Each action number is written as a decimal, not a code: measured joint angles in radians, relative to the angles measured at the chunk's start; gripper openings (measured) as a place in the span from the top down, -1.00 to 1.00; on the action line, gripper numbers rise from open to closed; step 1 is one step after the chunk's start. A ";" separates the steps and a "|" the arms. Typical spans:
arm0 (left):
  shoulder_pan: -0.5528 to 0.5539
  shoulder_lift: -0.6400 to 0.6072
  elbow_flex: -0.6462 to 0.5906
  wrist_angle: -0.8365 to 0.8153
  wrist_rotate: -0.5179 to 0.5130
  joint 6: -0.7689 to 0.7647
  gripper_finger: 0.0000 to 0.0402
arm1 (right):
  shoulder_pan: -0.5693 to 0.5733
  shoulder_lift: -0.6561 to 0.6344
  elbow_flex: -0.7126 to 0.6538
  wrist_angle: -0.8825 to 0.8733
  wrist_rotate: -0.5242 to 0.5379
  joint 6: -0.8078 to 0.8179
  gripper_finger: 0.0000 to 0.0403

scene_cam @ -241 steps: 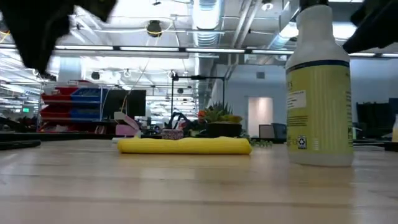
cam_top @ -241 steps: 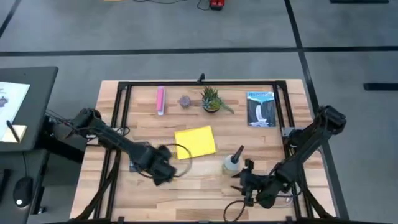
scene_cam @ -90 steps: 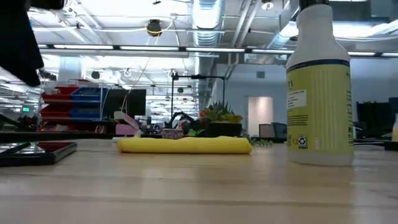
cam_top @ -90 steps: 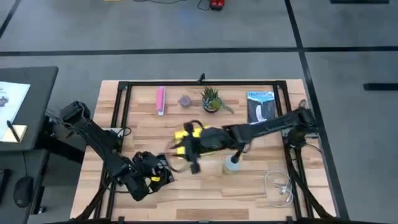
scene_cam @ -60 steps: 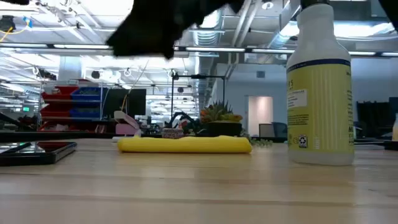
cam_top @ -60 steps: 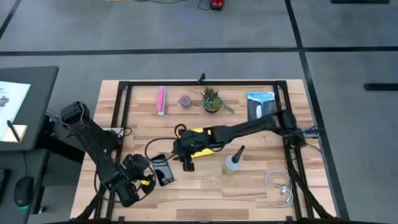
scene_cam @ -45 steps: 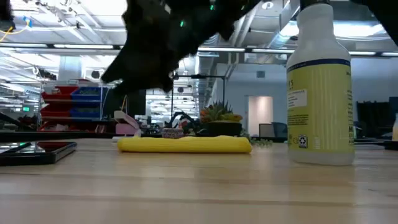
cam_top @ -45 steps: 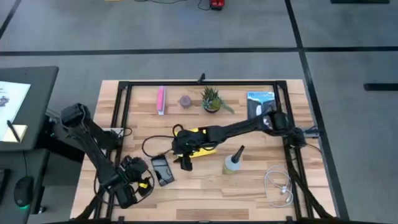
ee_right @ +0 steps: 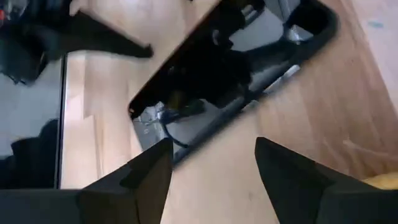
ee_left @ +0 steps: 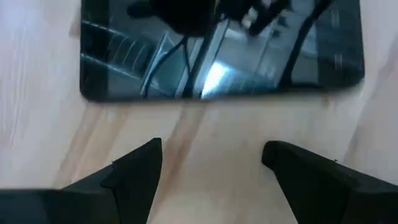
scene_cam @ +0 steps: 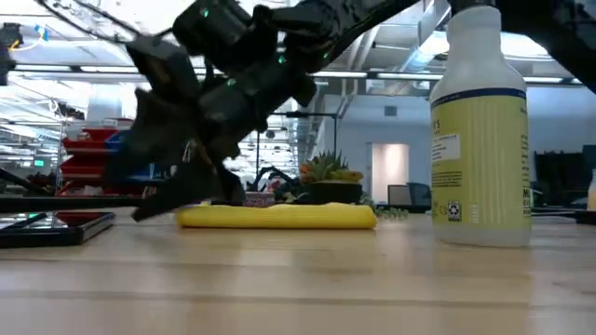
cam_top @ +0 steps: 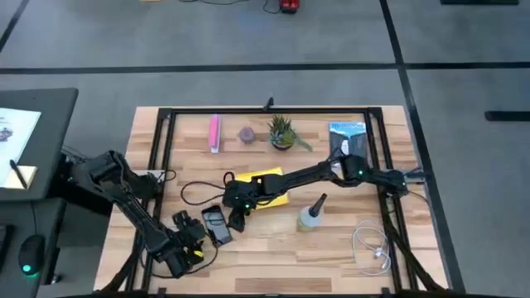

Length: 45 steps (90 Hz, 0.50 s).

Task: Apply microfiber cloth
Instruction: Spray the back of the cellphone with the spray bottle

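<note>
The yellow microfiber cloth (cam_top: 267,185) lies flat at mid-table; in the low view it shows as a low yellow strip (scene_cam: 298,217). A black phone (cam_top: 217,225) lies screen up nearer the front edge, to the cloth's left. My right gripper (cam_top: 235,217) reaches across the cloth and hangs open, low over the table between the cloth's left end and the phone (ee_right: 230,68). My left gripper (cam_top: 187,241) stands open just short of the phone (ee_left: 217,50), near the front left. Nothing is between either gripper's fingers.
A yellow-labelled spray bottle (cam_top: 310,217) stands right of the cloth, under my right arm. Along the far edge are a pink bar (cam_top: 214,132), a small purple thing (cam_top: 246,134), a potted plant (cam_top: 281,132) and a picture card (cam_top: 346,145). A white cable (cam_top: 373,248) lies front right.
My right gripper has gone from above the cloth toward the table's left and near edges and has come down low beside the cloth's left end. My left gripper has drawn back from the phone toward the near left corner, leaving the phone lying uncovered. The cloth has stayed put.
</note>
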 joint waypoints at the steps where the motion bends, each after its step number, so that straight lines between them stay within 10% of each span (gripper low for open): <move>1: 0.003 0.000 0.000 0.007 -0.009 0.003 -0.39 | -0.001 0.000 0.000 -0.004 0.000 0.001 -0.09; 45: 0.153 0.016 -0.001 0.206 -0.093 0.243 -0.39 | -0.004 -0.001 0.000 -0.045 0.025 0.032 -0.09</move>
